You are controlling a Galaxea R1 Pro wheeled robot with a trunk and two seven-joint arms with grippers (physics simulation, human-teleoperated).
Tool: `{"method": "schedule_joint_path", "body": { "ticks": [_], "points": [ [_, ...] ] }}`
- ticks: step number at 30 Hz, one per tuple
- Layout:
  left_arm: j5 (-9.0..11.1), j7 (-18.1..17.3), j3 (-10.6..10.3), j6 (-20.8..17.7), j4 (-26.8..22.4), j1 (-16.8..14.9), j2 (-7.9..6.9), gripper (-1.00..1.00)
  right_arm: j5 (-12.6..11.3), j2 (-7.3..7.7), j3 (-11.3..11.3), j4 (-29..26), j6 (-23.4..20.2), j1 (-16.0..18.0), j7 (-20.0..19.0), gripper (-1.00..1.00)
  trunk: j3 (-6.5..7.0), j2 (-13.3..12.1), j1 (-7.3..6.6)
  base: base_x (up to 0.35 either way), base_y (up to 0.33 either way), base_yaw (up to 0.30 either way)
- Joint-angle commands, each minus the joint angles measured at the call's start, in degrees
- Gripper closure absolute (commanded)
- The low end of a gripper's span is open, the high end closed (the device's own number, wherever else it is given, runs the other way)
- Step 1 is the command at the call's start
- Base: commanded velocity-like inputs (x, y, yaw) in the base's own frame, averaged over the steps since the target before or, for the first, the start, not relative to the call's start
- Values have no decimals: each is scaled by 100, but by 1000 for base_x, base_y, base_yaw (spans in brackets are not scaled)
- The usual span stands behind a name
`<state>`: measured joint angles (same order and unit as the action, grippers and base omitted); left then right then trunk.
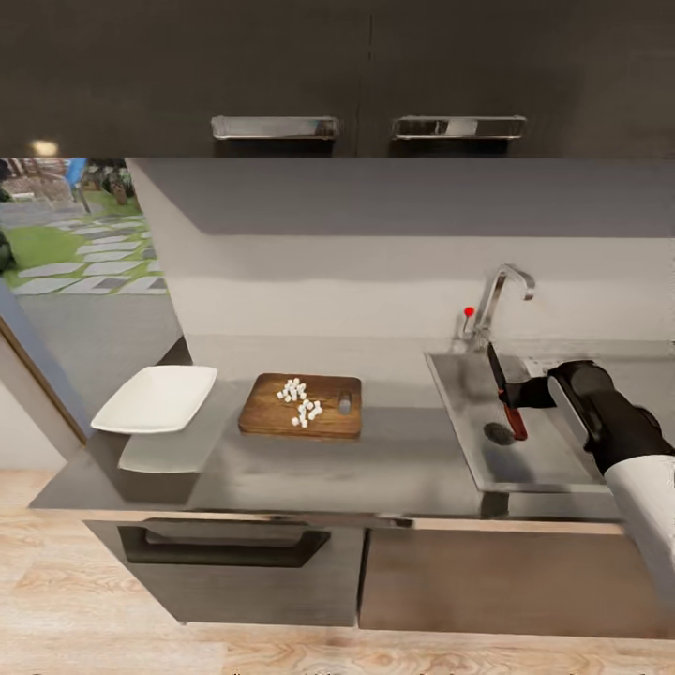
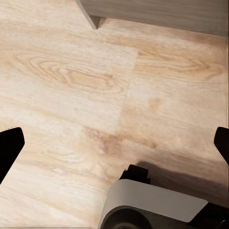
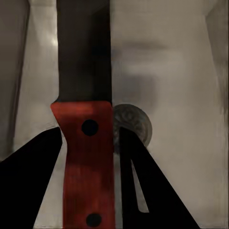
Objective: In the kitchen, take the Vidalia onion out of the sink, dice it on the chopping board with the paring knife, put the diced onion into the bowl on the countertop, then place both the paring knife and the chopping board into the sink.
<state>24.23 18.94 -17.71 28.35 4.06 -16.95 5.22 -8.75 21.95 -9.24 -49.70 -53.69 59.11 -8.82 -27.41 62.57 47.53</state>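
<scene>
Head view: the right gripper holds the knife by its red handle, blade tipped up toward 12 o'clock, over the sink. The drain lies just below the handle. At 9 o'clock from the sink, on the grey bench, sits the chopping board with white onion pieces still heaped on it. The white bowl stands at the bench's far left end, near the edge, with nothing visible inside it. So the dice have not gone into the bowl, though the knife is already at the basin. Dropped from here, the knife could bounce or skid across the steel. Later, lifting the board before it is emptied would spill the dice.

Left wrist view: the left fingers stand wide apart and hold nothing, pointing at the wooden floor. A corner of grey cabinet crosses the frame's edge, and part of the robot's own base is cut off.

Right wrist view: the right fingers clamp the knife's riveted red handle, the dark blade running on ahead, its tip out of frame. The drain is half hidden behind the handle, and the basin around it is blurred.
</scene>
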Motion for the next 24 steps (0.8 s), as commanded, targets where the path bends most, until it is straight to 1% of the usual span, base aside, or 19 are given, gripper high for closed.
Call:
{"method": "schedule_joint_path", "body": {
  "ticks": [1, 2, 3, 5, 7, 12, 14, 16, 20, 24],
  "points": [
    [29, 13, -49, 31, 24, -10, 5, -100, -26, 3, -58, 94, -11, 4, 21, 100, -6, 5, 0, -51, -294, 0],
    [29, 15, -49, 31, 24, -10, 5, -100, -19, -2, -101, 152, -4, 4, 19, 100, -6, 5, 0, -33, -296, 0],
    [29, 19, -49, 31, 24, -10, 5, -100, -10, -15, -250, 258, 10, 4, 15, 100, -6, 5, 0, -13, -298, 0],
    [29, 21, -49, 31, 24, -10, 2, -100, -6, -21, -424, 350, 24, 4, 7, 100, -6, 5, 0, -7, -299, 0],
    [29, 22, -49, 31, 24, -10, -8, -100, -6, -33, -498, 472, 126, 4, 4, 100, -6, 5, 0, -2, -228, 0],
    [29, 22, -49, 31, 24, -10, -12, -100, -12, -64, -532, 786, 415, 4, 3, 100, -6, 5, 0, 0, -46, 0],
    [29, 22, -47, 31, 24, -10, -15, -100, -12, -101, -534, 1036, 639, 4, 3, 100, -6, 5, 0, 0, -3, 0],
    [29, 22, -48, 31, 24, -10, -19, -100, -12, -175, -534, 1336, 869, 4, 3, 100, -6, 5, 0, 0, 0, 0],
    [29, 22, -49, 31, 24, -10, -21, -100, -5, -240, -542, 1868, 1325, 4, 3, 100, -6, 5, 0, 0, 0, 0],
    [29, 22, -49, 31, 24, -10, -21, -100, 4, -311, -543, 2096, 1464, 4, 3, 100, -6, 5, 0, 0, 0, 0]
  ]
}}
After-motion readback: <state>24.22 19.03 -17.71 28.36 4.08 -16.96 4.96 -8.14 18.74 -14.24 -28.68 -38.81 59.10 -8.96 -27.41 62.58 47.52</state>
